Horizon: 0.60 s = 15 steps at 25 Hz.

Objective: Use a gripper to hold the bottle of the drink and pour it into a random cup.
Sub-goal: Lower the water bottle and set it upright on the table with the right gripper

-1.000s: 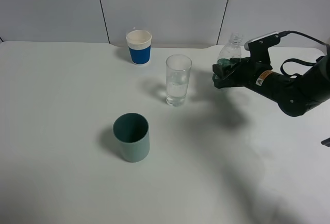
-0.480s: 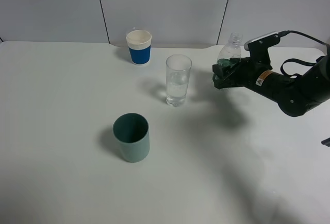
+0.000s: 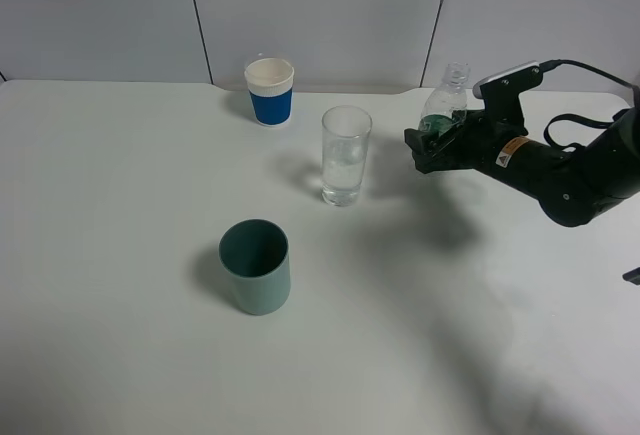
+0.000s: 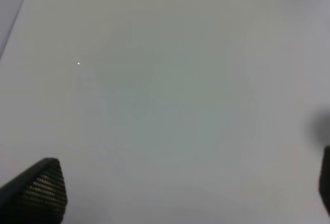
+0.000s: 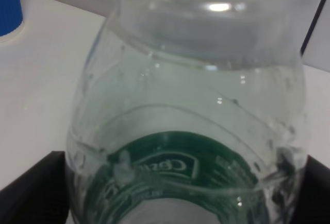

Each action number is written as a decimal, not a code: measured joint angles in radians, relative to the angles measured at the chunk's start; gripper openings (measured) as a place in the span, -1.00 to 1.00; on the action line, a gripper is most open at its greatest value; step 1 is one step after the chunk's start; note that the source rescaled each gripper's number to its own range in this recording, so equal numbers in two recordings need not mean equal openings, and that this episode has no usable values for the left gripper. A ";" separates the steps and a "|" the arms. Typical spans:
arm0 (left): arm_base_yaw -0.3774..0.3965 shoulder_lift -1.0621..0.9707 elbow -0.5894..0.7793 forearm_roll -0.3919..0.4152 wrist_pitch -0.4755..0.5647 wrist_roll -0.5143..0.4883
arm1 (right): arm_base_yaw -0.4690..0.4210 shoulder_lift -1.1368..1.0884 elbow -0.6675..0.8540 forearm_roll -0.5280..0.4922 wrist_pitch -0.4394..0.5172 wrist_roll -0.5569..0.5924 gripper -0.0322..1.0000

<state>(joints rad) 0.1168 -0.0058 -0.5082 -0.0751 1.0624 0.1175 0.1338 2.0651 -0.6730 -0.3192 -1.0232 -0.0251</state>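
The glass (image 3: 346,155) near the table's (image 3: 120,255) far edge already holds some liquid, so the pouring seems done. The bottle (image 3: 440,110) stands upright toward the far right corner, between the right gripper's (image 3: 425,147) jaws; whether they grip it I cannot tell. The left gripper's (image 4: 170,203) jaws are spread apart, empty.

The right gripper (image 3: 430,147), at three o'clock of the tall clear glass (image 3: 345,155), loosens its hold: its black jaws, tight on the green label a second ago, now stand slightly apart at either side of the bottle (image 3: 445,103). The near jaw tip has edged a little toward nine o'clock. The bottle now stands a shade more upright.
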 joint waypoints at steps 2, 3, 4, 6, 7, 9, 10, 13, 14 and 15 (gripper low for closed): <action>0.000 0.000 0.000 0.000 0.000 0.000 | 0.000 -0.005 0.001 -0.001 0.004 0.002 0.14; 0.000 0.000 0.000 0.000 0.000 0.000 | 0.000 -0.010 0.001 -0.003 0.010 0.005 0.14; 0.000 0.000 0.000 0.000 0.000 0.000 | 0.001 -0.019 0.001 -0.004 0.017 0.007 0.14; 0.000 0.000 0.000 0.000 0.000 0.000 | 0.004 -0.040 0.001 -0.008 0.028 0.017 0.14; 0.000 0.000 0.000 0.000 0.000 0.000 | 0.007 -0.051 0.001 -0.008 0.031 0.025 0.14; 0.000 0.000 0.000 0.000 0.000 0.000 | 0.016 -0.076 0.001 -0.010 0.046 0.025 0.14; 0.000 0.000 0.000 0.000 0.000 0.000 | 0.021 -0.091 0.002 -0.010 0.054 0.038 0.14; 0.000 0.000 0.000 0.000 0.000 0.000 | 0.035 -0.129 0.002 -0.012 0.059 0.069 0.14; 0.000 0.000 0.000 0.000 0.000 0.000 | 0.040 -0.145 0.003 -0.012 0.062 0.078 0.14; 0.000 0.000 0.000 0.000 0.000 0.000 | 0.043 -0.161 0.003 -0.012 0.066 0.083 0.14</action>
<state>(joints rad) 0.1168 -0.0058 -0.5082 -0.0751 1.0624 0.1175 0.1767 1.9041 -0.6704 -0.3311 -0.9571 0.0578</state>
